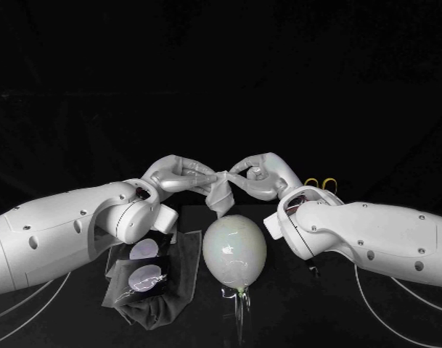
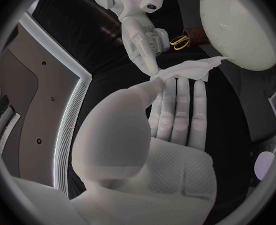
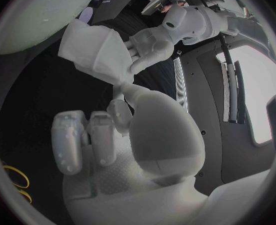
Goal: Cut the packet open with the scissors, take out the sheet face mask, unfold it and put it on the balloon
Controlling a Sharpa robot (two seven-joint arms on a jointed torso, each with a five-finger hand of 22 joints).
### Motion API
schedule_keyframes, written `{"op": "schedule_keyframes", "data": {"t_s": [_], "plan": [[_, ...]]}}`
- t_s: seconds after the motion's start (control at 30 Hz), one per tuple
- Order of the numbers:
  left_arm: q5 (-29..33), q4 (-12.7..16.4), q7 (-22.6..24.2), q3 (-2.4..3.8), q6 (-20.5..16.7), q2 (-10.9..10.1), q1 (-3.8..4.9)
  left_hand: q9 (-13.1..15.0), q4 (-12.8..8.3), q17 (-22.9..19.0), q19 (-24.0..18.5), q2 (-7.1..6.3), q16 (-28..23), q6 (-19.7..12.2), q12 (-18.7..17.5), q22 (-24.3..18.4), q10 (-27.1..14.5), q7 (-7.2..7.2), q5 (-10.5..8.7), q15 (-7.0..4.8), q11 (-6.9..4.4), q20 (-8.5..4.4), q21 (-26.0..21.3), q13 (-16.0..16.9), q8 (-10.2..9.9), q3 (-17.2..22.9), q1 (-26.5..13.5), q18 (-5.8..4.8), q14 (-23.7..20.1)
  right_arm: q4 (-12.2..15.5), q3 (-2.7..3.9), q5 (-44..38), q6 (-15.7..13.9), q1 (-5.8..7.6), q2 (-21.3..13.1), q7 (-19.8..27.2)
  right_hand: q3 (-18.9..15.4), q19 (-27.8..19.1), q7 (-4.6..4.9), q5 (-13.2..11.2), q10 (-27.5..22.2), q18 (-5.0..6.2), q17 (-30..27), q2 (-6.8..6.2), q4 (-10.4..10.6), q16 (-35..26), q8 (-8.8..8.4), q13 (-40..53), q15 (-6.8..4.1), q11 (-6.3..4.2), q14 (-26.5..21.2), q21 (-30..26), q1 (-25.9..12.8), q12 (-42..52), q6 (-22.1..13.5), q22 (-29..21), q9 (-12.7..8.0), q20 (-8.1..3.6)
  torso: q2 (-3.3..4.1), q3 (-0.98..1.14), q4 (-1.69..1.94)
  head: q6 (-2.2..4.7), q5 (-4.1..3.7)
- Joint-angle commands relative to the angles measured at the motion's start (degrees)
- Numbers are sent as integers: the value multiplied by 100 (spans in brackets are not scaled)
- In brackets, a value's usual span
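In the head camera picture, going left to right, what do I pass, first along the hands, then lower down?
Hands' row: left hand → sheet face mask → right hand → scissors. Lower down: packet → balloon.

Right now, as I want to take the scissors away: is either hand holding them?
No, the left hand and right hand both pinch the sheet mask between them, and the scissors lie apart from both.
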Motion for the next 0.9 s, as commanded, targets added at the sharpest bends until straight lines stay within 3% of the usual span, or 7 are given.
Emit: {"op": "schedule_keyframes", "data": {"t_s": [0.03,0.07,0.1,0.23,0.6,0.9], "plan": [[35,17,79,6,-50,7,8,293,-7,-5,-68,13,43,50,26,19,-52,7,17,-16,12,3,59,12,28,49,-69,-27,-40,4,3,42,147,2,-2,28,-90,560,69,-14,-104,-59,1392,-36,140,-17,-98,-90,30,30,557,-47,-174,-140,-153,1478,-46,9,2,0,2,0,5],[35,17,79,6,-50,7,8,293,-7,-5,-68,13,43,50,26,19,-52,7,17,-16,12,3,59,12,28,49,-69,-27,-40,3,3,49,150,2,-3,29,-136,546,96,-11,-172,-53,1357,-73,187,-45,-125,-168,45,51,547,-73,-238,-261,-195,1470,-58,15,2,0,2,0,5],[36,18,78,6,-51,6,8,293,-7,-5,-68,13,43,50,26,19,-52,7,17,-16,12,3,59,12,28,49,-69,-27,-40,3,3,64,152,2,-6,32,-279,519,188,-16,-320,-41,1284,-163,341,-103,-249,-293,114,129,522,-124,-412,-468,-369,1453,-118,60,2,2,1,4,4],[46,19,77,6,-52,3,8,306,-28,-6,-89,19,50,47,37,40,-60,9,17,-14,14,2,91,24,26,71,-95,-29,-44,2,3,103,140,3,-33,31,-413,493,267,-14,-420,-30,1246,-213,485,-134,-359,-355,184,204,506,-173,-524,-575,-480,1437,-178,115,1,0,3,6,7],[63,24,79,6,-47,-3,8,330,-67,-10,-126,25,63,40,54,77,-77,10,17,-12,16,1,148,43,24,110,-139,-31,-54,10,3,120,176,3,-77,-17,-459,525,240,-11,-419,-44,1279,-139,493,-108,-355,-322,185,189,516,-111,-343,-515,-372,1457,-197,156,1,3,0,10,12],[68,27,86,6,-17,3,8,346,-90,-12,-148,33,70,33,64,100,-88,12,17,-10,19,1,184,55,22,132,-166,-31,-62,-123,2,107,241,3,88,-90,-496,518,259,-12,-433,-40,1275,-142,514,-111,-395,-332,188,199,514,-124,-319,-526,-407,1453,-221,164,4,-1,5,15,-13]]}}
